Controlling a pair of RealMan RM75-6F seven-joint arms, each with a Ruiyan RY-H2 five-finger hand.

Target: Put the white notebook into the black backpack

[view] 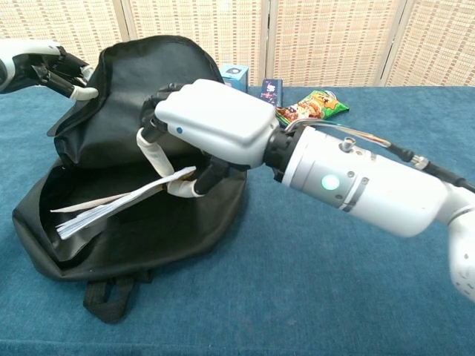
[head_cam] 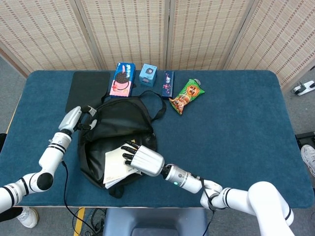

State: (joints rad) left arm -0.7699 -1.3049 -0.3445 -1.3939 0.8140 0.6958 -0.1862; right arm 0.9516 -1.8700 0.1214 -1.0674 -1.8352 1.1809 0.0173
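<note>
The black backpack (head_cam: pixel 113 132) (view: pixel 141 215) lies on the table with its mouth open toward me. My left hand (head_cam: pixel 78 118) (view: pixel 52 70) grips the top flap and holds it up. My right hand (head_cam: pixel 142 160) (view: pixel 204 133) grips the white notebook (head_cam: pixel 114 166) (view: pixel 111 204) by its right edge. The notebook slants down into the bag's opening, its far end inside the mouth and below the raised flap.
Behind the bag stand a cookie box (head_cam: pixel 122 78), a small blue box (head_cam: pixel 147 74), a dark blue pack (head_cam: pixel 168 83) and a green snack bag (head_cam: pixel 187 96). A black mat (head_cam: pixel 88 91) lies at the back left. The blue table's front edge (head_cam: pixel 197 204) is close to the bag.
</note>
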